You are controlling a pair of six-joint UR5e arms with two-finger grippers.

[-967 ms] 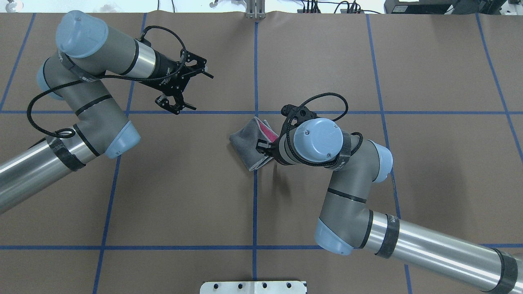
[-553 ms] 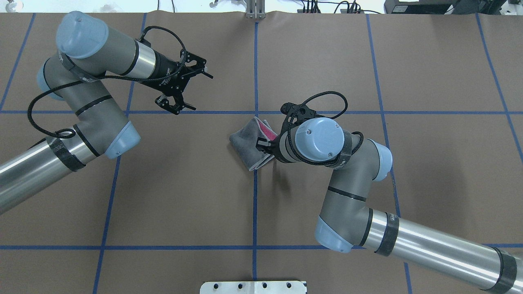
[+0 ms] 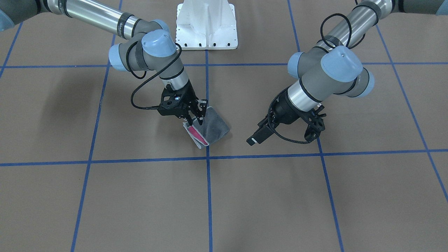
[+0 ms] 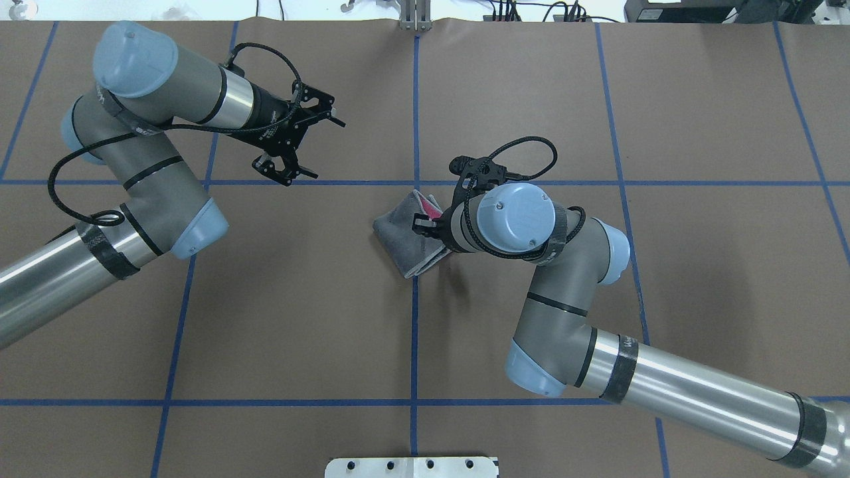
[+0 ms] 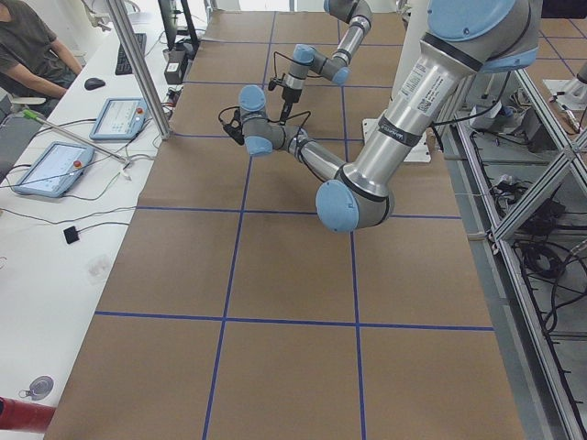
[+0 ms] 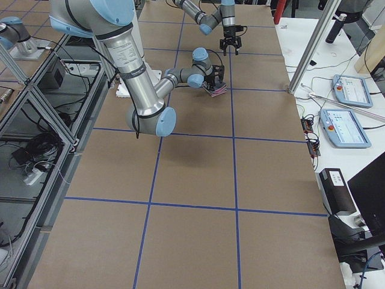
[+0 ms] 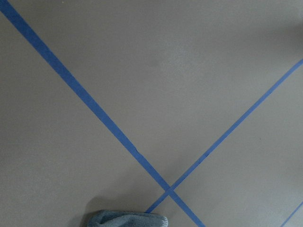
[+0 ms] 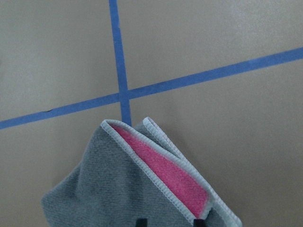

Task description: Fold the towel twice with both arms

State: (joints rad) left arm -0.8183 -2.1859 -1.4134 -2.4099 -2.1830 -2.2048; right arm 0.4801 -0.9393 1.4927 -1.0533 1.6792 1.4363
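Note:
The towel [image 4: 398, 232] lies folded at the table's middle, dark grey outside, with a pink strip showing under its lifted border [image 8: 161, 172]. It also shows in the front view [image 3: 215, 126] and at the bottom of the left wrist view [image 7: 128, 218]. My right gripper [image 4: 422, 226] points down at the towel's right edge [image 3: 194, 120]. In the right wrist view its fingertips [image 8: 140, 221] stand slightly apart over the cloth. My left gripper [image 4: 329, 149] is wide open and empty, above the table to the towel's far left [image 3: 316, 127].
Blue tape lines [image 4: 415, 99] cross the brown table cover in a grid. The white pedestal base [image 3: 206, 24] stands at the robot's side of the table. A desk with tablets [image 5: 55, 170] and a seated person [image 5: 27, 46] lies beyond the far edge.
My right gripper and wrist have shifted a little toward the far side and left along the towel's edge. The towel has kept its shape and place. The left arm has not moved.

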